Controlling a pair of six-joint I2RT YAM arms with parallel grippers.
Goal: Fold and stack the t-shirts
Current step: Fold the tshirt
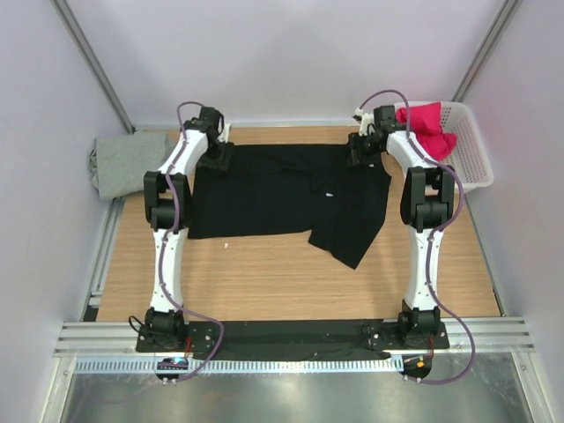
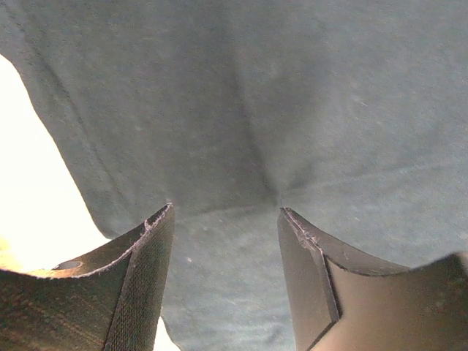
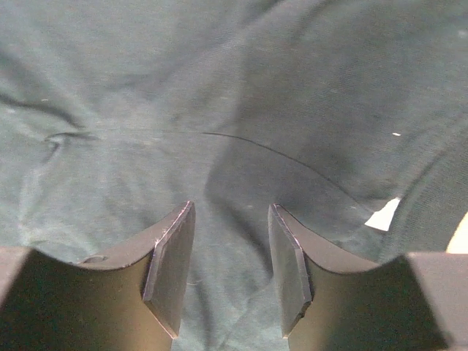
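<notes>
Along the far edge of the tabletop (image 1: 282, 291) I saw the black shirt (image 1: 264, 198) spread flat and reaching toward the middle, with one flap angling out toward the near right. Its small white mark (image 1: 329, 195) sat right of its centre. My left tool (image 1: 218, 159) was down at the shirt's far-left corner and my right tool (image 1: 362, 152) at its far-right corner. Both wrist views showed the fingers (image 2: 146, 278) apart, with dark cloth filling the gap beneath them; I could not tell whether the tips touched it. The grey shirt (image 1: 123, 163) lay on the far-left corner, partly off the wood. The red shirt (image 1: 427, 128) sat in the basket (image 1: 480, 176) by the far-right corner, draped over its rim.
</notes>
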